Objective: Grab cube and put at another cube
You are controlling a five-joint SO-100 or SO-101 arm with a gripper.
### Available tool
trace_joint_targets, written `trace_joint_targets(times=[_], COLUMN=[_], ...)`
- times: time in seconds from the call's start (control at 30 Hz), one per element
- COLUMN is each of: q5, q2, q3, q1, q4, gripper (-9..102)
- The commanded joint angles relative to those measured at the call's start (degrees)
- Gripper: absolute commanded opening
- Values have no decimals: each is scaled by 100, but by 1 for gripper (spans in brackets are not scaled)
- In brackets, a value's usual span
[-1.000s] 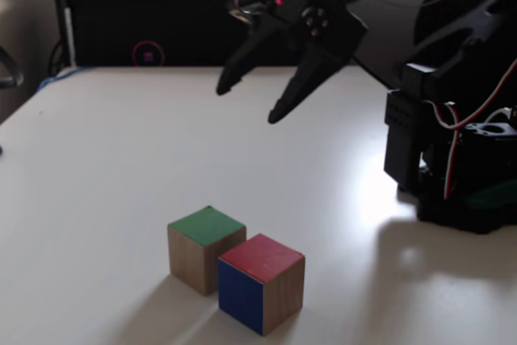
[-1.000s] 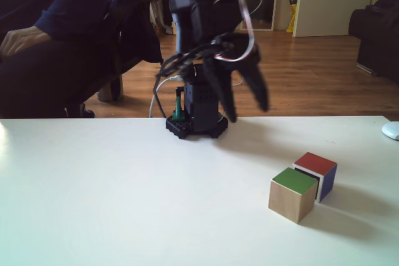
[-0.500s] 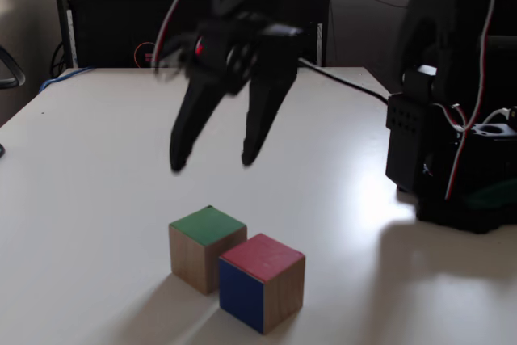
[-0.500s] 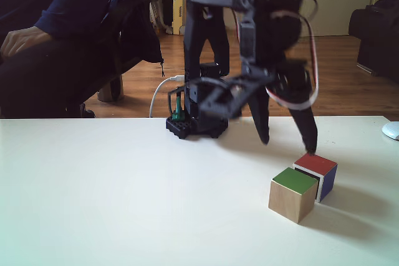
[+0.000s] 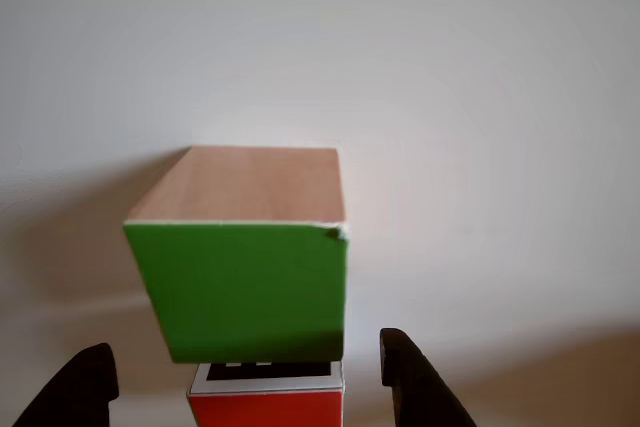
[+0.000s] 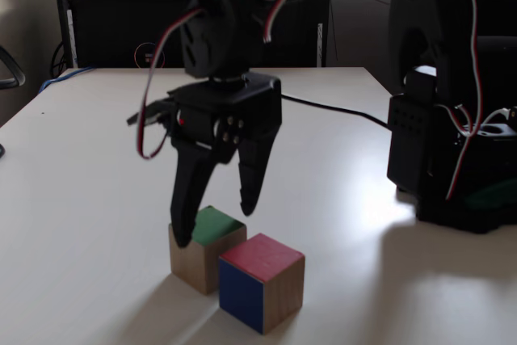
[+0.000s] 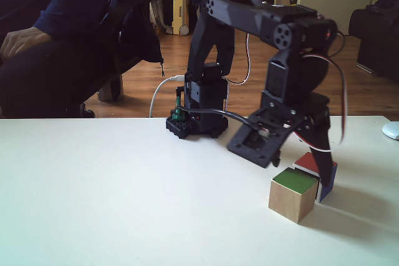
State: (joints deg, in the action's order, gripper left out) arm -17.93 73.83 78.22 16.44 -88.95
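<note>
White table [image 6: 89,167] fills the fixed view, arm base at right edge, arm reaching left. Gripper [image 6: 216,224] spread wide, holding nothing, hovering over the cube [image 6: 198,250], lower centre. Green face up; it sits touching another cube [image 6: 260,282], red top, just right of it. Other view: fingertips [image 5: 405,372] at bottom edge, either side of the green face. Risk, imo: the right finger drops w/ no gap between the blocks, lands on the red one or shoves both.

- The cube [image 5: 245,292] sits mid-frame on the pale surface [image 5: 480,67], green face toward the camera.
- Another cube [image 5: 266,403] touches its lower edge.
- Pincer [image 5: 245,392] fingertips flank another cube, spread apart.
</note>
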Motion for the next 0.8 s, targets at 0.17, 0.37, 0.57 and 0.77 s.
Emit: trace_joint_targets(times=[0.17, 0.37, 0.57, 0.77], q5=[53, -53, -176, -229], q2=[-580, -826, -914, -1081], q3=[-976, -1195, -1116, -1046], q1=[149, -35, -114, -141], q4=[-264, -404, -448, -404], gripper=[41, 41, 39, 38])
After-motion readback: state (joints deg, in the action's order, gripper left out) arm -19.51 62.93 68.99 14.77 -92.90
